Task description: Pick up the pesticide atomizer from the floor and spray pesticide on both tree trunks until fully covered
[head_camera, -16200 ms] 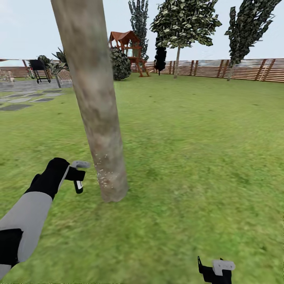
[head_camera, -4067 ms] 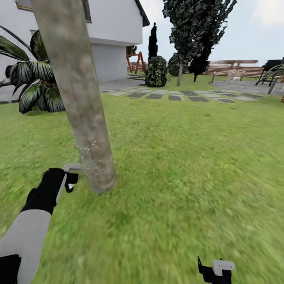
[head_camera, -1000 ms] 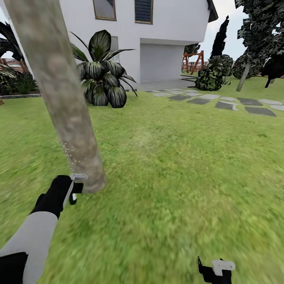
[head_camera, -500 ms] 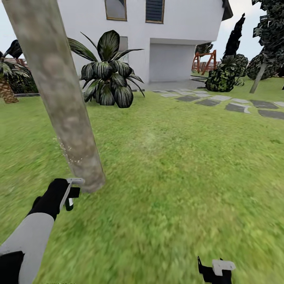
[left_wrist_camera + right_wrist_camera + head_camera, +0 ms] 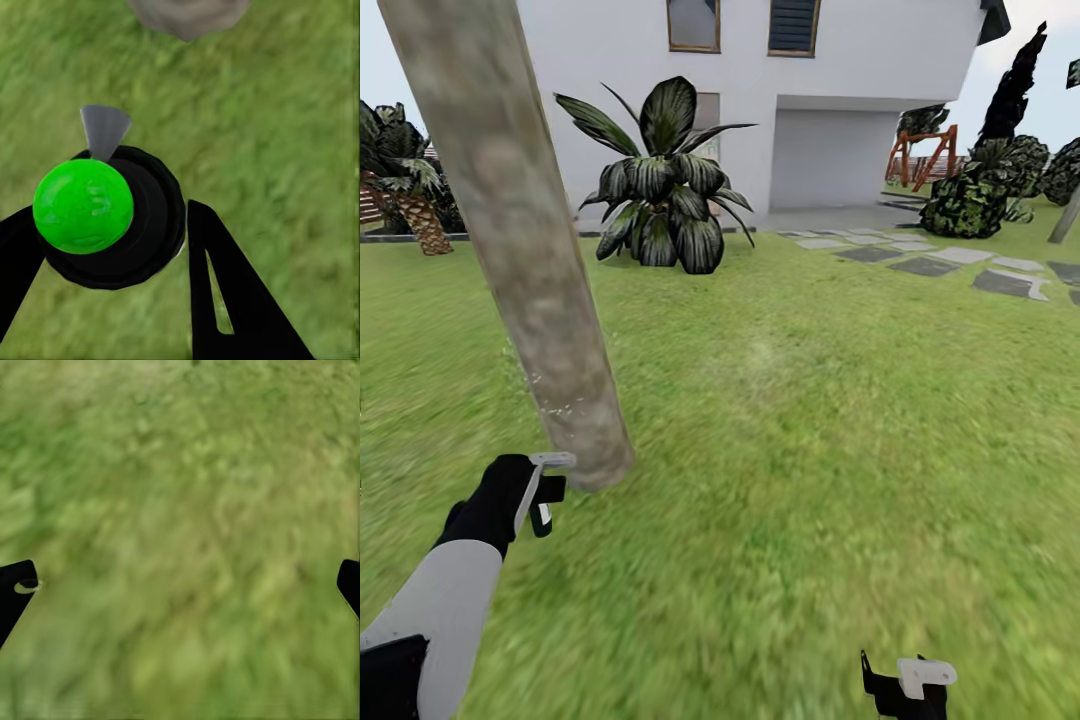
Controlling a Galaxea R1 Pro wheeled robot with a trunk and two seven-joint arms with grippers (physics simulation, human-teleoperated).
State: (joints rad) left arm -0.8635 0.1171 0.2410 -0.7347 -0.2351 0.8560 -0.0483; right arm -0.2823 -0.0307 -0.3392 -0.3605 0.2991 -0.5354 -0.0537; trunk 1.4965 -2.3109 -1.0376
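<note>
Left hand (image 5: 532, 492) low beside the tree trunk (image 5: 530, 270), gripping the pesticide atomizer (image 5: 546, 486).
Left arm reaches forward, nozzle seemingly just short of the bark; right hand (image 5: 908, 682) hangs low, fingers spread wide over the grass (image 5: 830, 450).

We see a green lawn (image 5: 840, 450) all around. At 12 o'clock, a white house (image 5: 860, 90) with two upper windows (image 5: 793, 25) and a recessed garage bay (image 5: 825, 160). A striped-leaf palm-like plant (image 5: 660, 185) stands before it. Grey stepping stones (image 5: 960, 265) at 2 o'clock, a dark shrub (image 5: 970, 200) beyond, and a red-brown play frame (image 5: 920, 155). Daylight, pale sky.
</note>
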